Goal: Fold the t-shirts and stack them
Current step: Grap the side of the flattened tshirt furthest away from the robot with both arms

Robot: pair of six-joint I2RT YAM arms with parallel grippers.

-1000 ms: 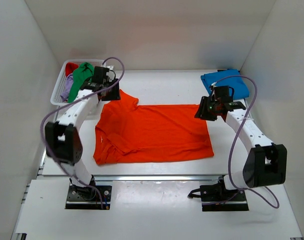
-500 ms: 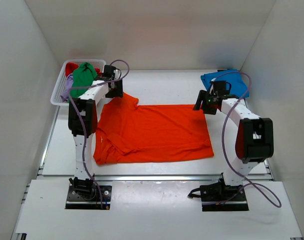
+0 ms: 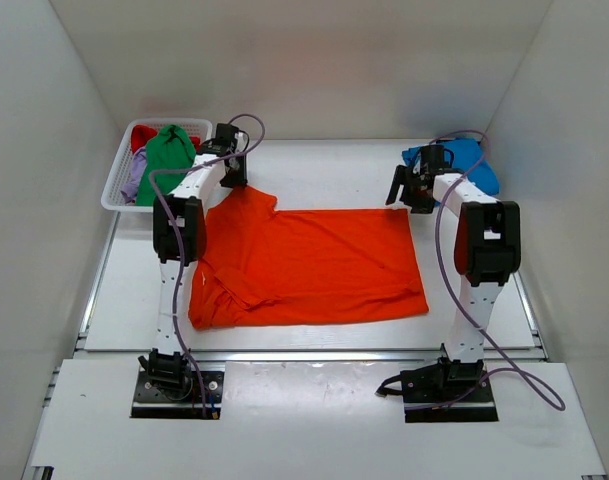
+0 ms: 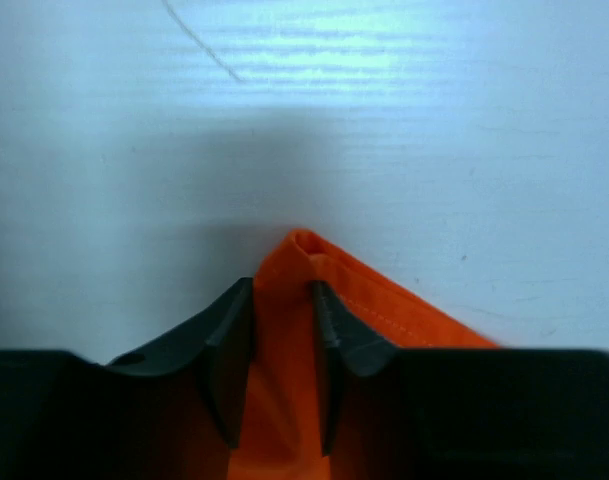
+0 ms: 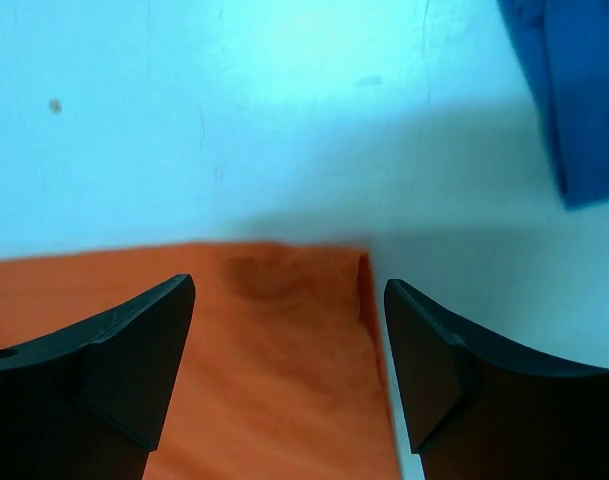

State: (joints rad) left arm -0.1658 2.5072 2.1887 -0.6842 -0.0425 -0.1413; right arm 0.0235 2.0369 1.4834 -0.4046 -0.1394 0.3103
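- Orange shirt (image 3: 314,265): lies spread across the middle of the table (image 3: 324,165), mostly flat, with bunched cloth at its near left end.
- My left gripper (image 4: 284,300): its fingers are closing on a raised fold at the shirt's far left corner. Orange cloth fills the gap between them and a small peak sticks out past the tips.
- My right gripper (image 5: 289,330): its fingers are spread wide, one on each side of the shirt's far right corner. It holds nothing, and I cannot tell whether the tips touch the cloth.
- Blue shirt (image 5: 574,90): folded, at the far right of the table, just beyond my right gripper and apart from the orange one.
- Basket (image 3: 116,185): at the far left, holding a green shirt (image 3: 167,155) and others not yet folded.
- Step in hand, as I judge it: take the right corner to match the left, then carry the far edge over.
- To do it well: close on the hem itself, deep enough to hold the cloth. Lift both corners level and at the same pace so the fold line runs straight. Keep clear of the blue shirt.
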